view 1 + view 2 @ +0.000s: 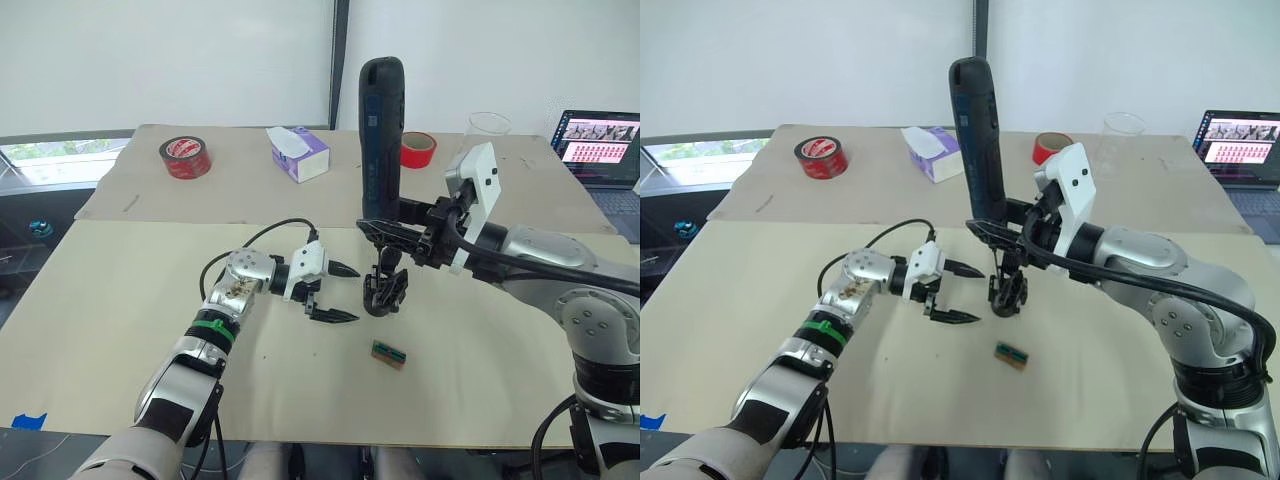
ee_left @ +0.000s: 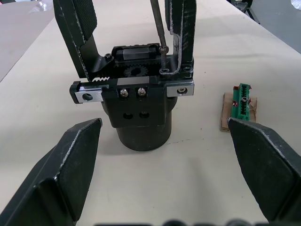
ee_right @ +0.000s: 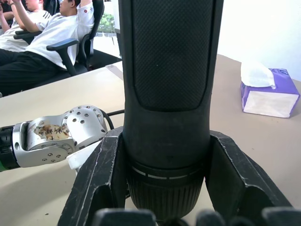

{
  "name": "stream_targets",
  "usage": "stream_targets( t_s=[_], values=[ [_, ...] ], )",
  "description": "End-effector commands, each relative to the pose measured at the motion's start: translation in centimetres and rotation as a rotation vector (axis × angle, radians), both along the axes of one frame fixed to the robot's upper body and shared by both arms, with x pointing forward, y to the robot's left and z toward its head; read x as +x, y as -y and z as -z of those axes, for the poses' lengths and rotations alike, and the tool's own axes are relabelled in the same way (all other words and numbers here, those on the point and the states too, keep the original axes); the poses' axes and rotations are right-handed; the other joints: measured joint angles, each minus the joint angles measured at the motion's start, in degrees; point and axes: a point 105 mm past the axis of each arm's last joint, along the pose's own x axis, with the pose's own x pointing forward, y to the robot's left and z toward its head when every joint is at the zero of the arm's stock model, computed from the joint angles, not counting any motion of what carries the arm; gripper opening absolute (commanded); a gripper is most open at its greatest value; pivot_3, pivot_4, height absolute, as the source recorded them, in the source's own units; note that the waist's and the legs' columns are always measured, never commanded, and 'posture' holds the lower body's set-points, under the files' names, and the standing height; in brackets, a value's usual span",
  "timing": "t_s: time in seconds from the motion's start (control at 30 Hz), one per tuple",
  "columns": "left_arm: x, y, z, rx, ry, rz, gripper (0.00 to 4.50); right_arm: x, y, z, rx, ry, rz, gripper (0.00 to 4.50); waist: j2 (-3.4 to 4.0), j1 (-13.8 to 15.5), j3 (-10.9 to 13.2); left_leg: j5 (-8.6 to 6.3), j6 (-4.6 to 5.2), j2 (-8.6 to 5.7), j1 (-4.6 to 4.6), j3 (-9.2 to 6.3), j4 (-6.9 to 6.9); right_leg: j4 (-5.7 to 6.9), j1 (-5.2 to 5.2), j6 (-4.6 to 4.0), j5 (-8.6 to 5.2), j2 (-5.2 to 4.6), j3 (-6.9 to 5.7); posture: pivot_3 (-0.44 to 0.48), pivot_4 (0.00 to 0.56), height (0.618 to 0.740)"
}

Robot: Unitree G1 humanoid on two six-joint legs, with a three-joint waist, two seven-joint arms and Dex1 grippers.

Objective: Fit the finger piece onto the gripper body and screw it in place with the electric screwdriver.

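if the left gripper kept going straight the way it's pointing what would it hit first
Most likely the gripper body. It stands on the table dead ahead of the open left gripper, between its two fingers' lines, with the screwdriver bit on top of it. Depth is hard to judge.

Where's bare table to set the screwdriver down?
Bare table lies left of the left gripper, and again right of the green block, under the right arm. It is crowded around the gripper body, where the screwdriver stands.
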Motion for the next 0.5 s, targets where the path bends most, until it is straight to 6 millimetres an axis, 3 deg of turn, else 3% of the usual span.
stream_targets(
  t_s=[0.03,0.5],
  values=[
    [0.18,0.34,-1.48,-0.029,0.060,0.013,4.50,-0.44,0.45,-1.72,0.019,0.080,0.008,1.90,0.00,0.0,0.0,0.00,0.00,0.00,0.00,0.00,0.00,0.00,0.00,0.00,0.00,0.00,0.00,0.000,0.150,0.740],
    [0.22,0.31,-1.56,-0.030,0.064,0.010,4.50,-0.45,0.43,-1.53,0.015,0.070,0.005,1.90,0.00,0.0,0.0,0.00,0.00,0.00,0.00,0.00,0.00,0.00,0.00,0.00,0.00,0.00,0.00,0.000,0.150,0.740]
  ],
)
